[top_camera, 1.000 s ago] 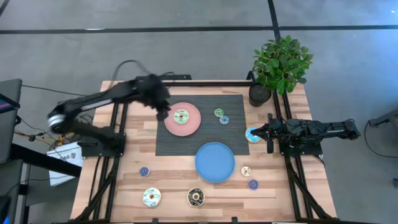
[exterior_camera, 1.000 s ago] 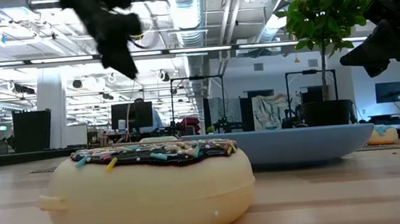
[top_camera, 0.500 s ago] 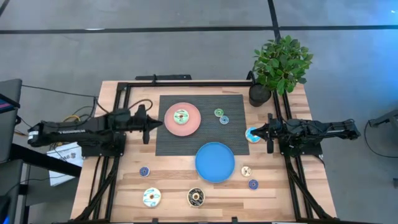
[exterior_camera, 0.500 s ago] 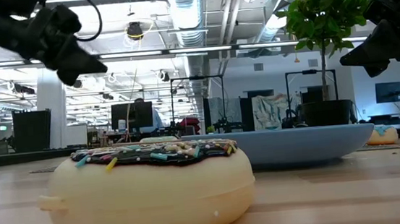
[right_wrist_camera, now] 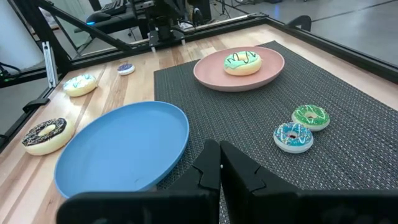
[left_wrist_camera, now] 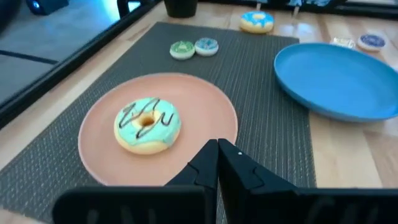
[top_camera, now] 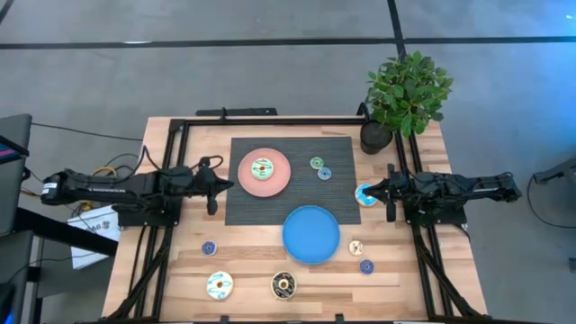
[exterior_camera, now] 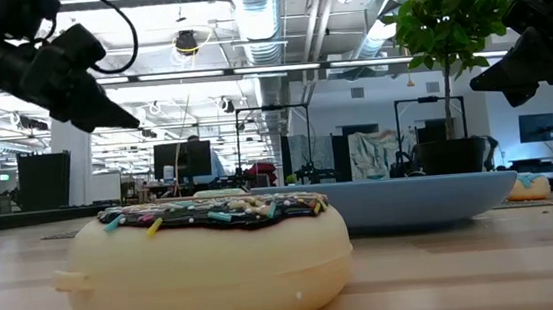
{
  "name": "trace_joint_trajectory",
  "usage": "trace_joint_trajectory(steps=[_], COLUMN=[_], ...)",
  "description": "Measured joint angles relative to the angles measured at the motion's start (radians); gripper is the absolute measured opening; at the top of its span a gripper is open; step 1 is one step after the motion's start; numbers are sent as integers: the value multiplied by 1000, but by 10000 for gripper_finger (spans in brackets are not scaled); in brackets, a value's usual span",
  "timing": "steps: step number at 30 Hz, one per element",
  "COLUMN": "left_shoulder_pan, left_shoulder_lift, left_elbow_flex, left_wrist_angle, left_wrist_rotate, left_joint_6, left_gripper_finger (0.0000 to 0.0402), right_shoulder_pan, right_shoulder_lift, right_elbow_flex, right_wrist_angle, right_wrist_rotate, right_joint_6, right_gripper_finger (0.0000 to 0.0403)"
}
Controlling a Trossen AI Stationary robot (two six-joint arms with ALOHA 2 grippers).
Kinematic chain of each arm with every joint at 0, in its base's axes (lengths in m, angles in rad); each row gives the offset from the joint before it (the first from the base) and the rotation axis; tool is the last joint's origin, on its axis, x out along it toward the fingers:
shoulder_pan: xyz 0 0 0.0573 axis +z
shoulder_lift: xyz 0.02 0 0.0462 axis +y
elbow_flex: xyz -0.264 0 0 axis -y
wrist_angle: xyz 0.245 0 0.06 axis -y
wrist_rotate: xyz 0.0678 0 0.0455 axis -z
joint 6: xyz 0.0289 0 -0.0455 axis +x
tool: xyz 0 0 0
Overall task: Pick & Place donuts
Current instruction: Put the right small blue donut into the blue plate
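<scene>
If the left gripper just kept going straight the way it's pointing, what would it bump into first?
Probably the pink plate with the green-iced donut on it. The left gripper, fingers shut, points across the mat at it from the table's left side, though its height above the table is unclear.

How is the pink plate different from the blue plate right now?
The pink plate holds one mint-iced donut; the blue plate holds nothing. The pink plate lies wholly on the dark mat, while the blue plate hangs over the mat's edge onto the wooden table. The blue plate looks a little larger. Both are round, shallow and lie flat.
</scene>
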Motion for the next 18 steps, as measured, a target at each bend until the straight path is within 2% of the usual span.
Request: trace_joint_trajectory(steps=[6, 11, 18], left_shoulder_pan=[0, -5, -88], left_shoulder_lift=[0, 0, 0], left_elbow_flex=[-1, -1, -1], left_wrist_angle=[-45, -49, 32], left_wrist_rotate=[4, 66, 60], left_joint_6=[-57, -15, 20], left_gripper_finger=[0, 0, 0], right_shoulder_pan=[0, 0, -1], right_shoulder_lift=[0, 0, 0], right_elbow_flex=[0, -2, -5], right_wrist_angle=[0, 13, 50], right_wrist_rotate=[0, 0, 6], right_joint_6=[0, 0, -1], right_gripper_finger=[0, 0, 0])
